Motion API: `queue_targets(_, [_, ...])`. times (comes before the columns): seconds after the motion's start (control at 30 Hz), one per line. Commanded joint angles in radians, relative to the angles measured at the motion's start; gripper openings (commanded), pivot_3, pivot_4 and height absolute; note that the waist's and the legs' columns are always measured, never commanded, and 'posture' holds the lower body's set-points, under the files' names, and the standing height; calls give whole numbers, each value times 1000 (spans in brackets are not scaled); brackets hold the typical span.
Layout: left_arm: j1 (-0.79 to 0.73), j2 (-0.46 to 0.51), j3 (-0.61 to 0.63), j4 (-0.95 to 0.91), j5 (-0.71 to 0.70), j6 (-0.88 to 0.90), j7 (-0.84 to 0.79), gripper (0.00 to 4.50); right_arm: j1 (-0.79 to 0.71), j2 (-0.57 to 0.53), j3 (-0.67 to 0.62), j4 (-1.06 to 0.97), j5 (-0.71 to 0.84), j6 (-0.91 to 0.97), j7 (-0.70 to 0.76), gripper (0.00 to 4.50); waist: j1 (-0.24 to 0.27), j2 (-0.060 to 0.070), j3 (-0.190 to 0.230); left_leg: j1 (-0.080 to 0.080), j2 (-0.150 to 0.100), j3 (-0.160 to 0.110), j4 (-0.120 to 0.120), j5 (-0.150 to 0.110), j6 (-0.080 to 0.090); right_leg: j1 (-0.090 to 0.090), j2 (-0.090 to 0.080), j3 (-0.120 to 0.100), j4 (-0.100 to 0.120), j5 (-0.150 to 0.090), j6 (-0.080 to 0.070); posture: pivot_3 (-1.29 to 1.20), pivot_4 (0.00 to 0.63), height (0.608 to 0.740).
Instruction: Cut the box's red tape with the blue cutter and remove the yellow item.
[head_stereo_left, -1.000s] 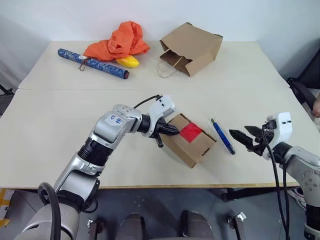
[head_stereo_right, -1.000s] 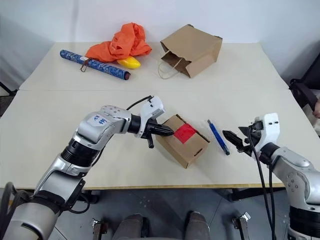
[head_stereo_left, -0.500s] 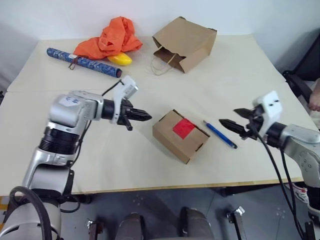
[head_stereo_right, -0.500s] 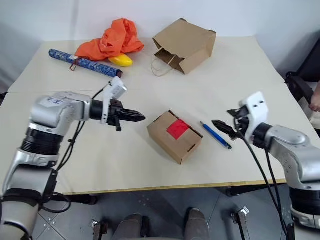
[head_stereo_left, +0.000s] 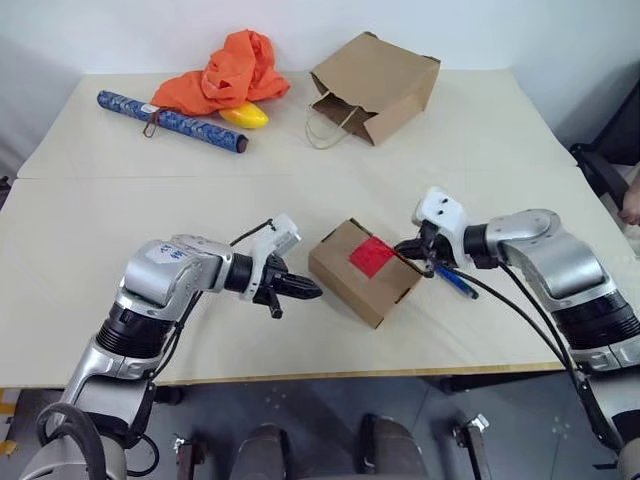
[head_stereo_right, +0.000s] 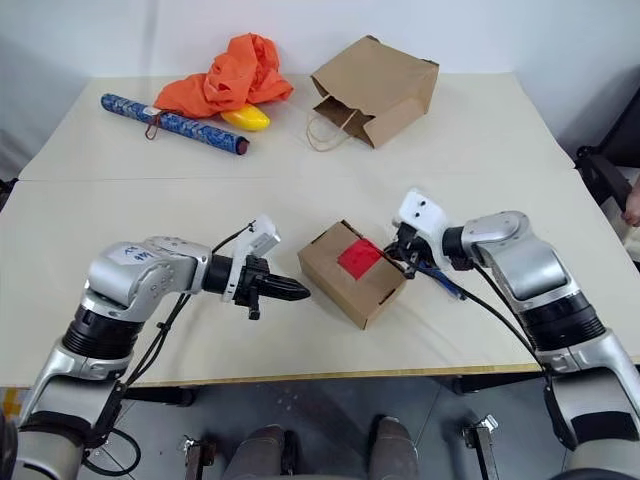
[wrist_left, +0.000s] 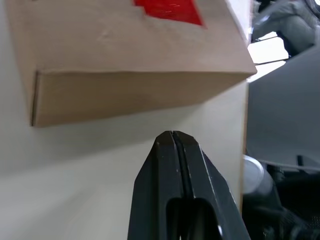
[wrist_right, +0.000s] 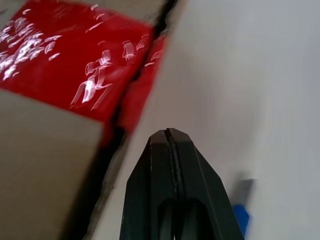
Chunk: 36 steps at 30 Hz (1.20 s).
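By the box (head_stereo_left: 365, 271), both claws closed empty; right claw (head_stereo_right: 406, 252) beside blue cutter (head_stereo_left: 452, 282). Step: straightening the box; next push its edge, then grab the cutter.

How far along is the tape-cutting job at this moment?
Nothing is done yet. The red tape is uncut and the box closed. The cutter lies on the table, ungrasped. The right end effector is shut, next to the box's taped edge; the left end effector is shut beside the box. Left: grasp the cutter, cut, take out the yellow item.
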Motion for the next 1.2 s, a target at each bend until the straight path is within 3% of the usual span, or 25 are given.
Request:
queue_targets(0.03, [-1, -50, 52, 15, 16, -52, 79, 0, -31, 5, -4, -95, 42, 25, 108, 24, 0, 0, 0, 0, 0, 0, 0, 0, 0, 0, 0, 0, 0, 0, 0, 0, 150, 740])
queue_targets(0.57, [-10, 138, 55, 13, 25, -46, 0, 0, -23, 176, 24, -159, 23, 96, 112, 24, -4, 0, 0, 2, 0, 0, 0, 0, -1, -1, 0, 0, 4, 0, 0, 0, 150, 740])
queue_targets(0.9, [-34, 229, 80, 60, 44, -70, -60, 0, -30, 128, -35, -93, -64, 10, 44, 24, -4, 0, 0, 1, 0, 0, 0, 0, -1, -1, 0, 0, 4, 0, 0, 0, 150, 740])
queue_targets(1.1, [-101, 286, 83, 152, 61, -129, -115, 0, -6, 76, -117, -166, -52, 54, 1, 24, -3, 0, 0, 1, 0, 0, 0, 0, -1, -1, 0, 0, 4, 0, 0, 0, 150, 740])
queue_targets(1.2, [-181, 256, 113, 182, 21, -136, -145, 0, 8, 67, -191, -262, -8, 177, -53, 555, 1, -1, 1, 1, 0, 0, 0, 0, -1, -2, 0, 0, 5, 0, 0, 0, 150, 740])
